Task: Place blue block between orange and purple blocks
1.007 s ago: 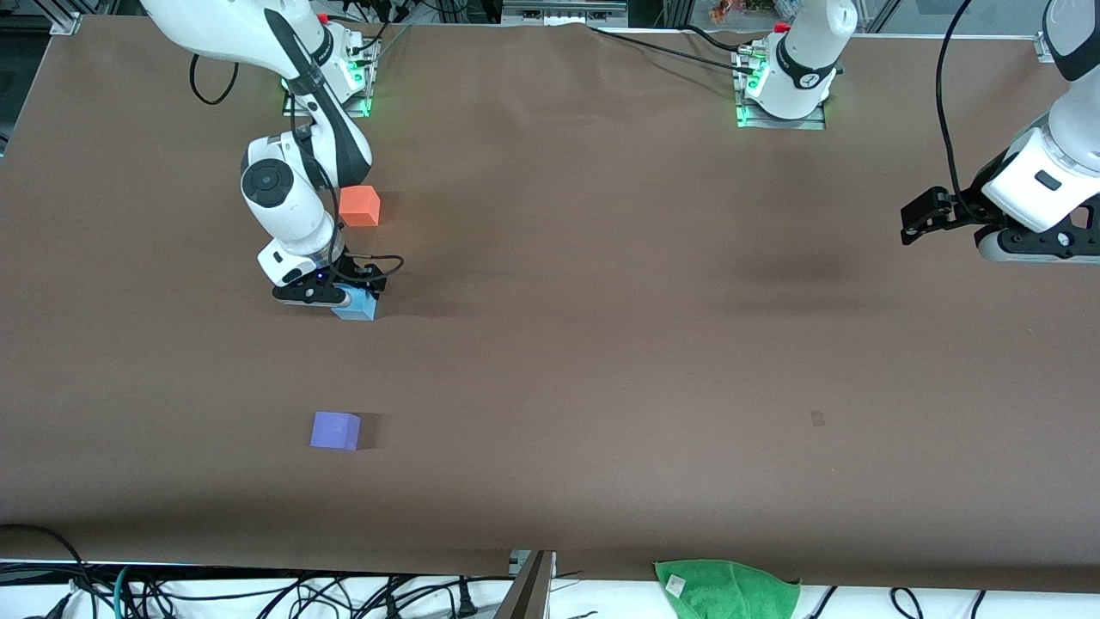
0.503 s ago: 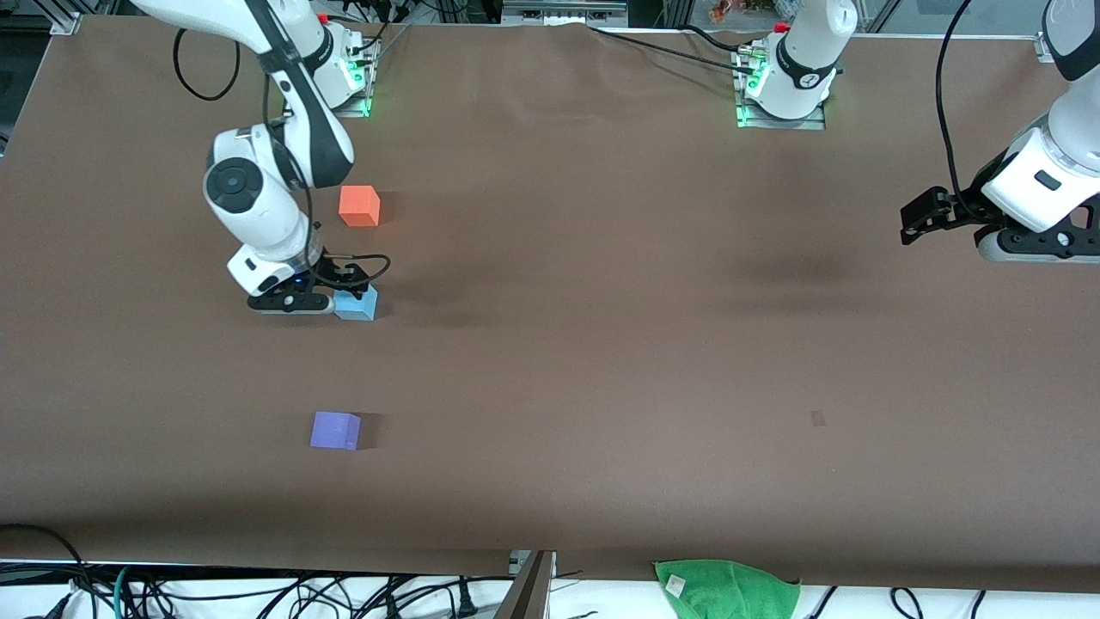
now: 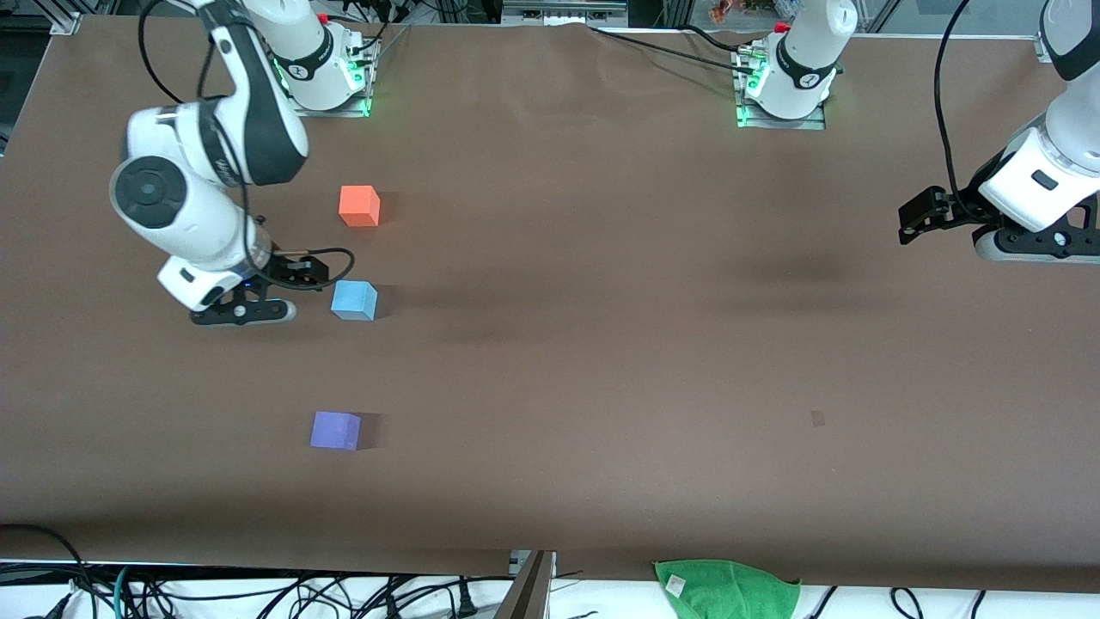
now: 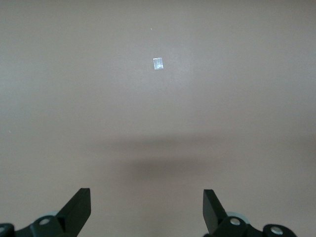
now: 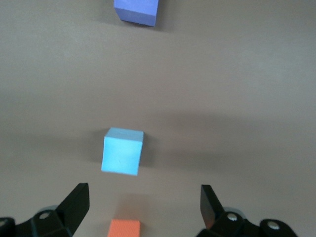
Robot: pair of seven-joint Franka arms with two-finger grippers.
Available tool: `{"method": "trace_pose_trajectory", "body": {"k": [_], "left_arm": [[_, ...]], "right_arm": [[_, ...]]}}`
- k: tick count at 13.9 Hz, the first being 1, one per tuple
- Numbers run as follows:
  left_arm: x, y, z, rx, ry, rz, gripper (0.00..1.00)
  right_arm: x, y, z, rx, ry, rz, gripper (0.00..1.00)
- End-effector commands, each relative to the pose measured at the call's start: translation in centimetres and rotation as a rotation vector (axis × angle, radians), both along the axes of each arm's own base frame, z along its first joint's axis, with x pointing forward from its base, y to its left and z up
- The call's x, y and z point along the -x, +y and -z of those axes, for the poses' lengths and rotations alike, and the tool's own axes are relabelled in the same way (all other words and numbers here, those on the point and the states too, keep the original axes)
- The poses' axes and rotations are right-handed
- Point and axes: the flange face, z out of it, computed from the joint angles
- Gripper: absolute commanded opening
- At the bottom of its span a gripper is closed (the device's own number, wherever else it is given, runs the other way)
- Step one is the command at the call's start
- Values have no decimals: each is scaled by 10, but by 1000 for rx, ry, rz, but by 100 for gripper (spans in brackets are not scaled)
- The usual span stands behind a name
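Note:
The blue block rests on the brown table, free of both grippers. The orange block lies farther from the front camera, the purple block nearer, with the blue one roughly in line between them. My right gripper is open and empty, raised beside the blue block toward the right arm's end of the table. The right wrist view shows the blue block, the purple block and the orange block past the open right gripper. My left gripper waits open and empty at the left arm's end.
A green cloth hangs at the table's edge nearest the front camera. A small pale mark is on the tabletop and also shows in the left wrist view. Cables run along that same edge.
My right gripper has come off the blue block and drawn away toward the right arm's end, rising. The blue block stayed in place. The left arm has barely moved.

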Motion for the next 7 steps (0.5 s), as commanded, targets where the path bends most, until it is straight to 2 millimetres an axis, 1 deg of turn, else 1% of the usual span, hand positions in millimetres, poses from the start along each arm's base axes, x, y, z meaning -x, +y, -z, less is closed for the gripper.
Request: {"method": "trace_pose_trajectory", "body": {"k": [1, 4, 6, 7], "left_arm": [[1, 0, -4, 18, 9, 15, 100], [1, 0, -4, 18, 11, 16, 100], [2, 0, -4, 18, 12, 15, 100], [2, 0, -3, 19, 14, 16, 100]], "right_arm": [[-12, -15, -50, -7, 44, -41, 99], [-11, -30, -97, 0, 80, -42, 99], [-4, -30, -131, 13, 116, -31, 99], [-1, -30, -140, 16, 132, -23, 100]]}}
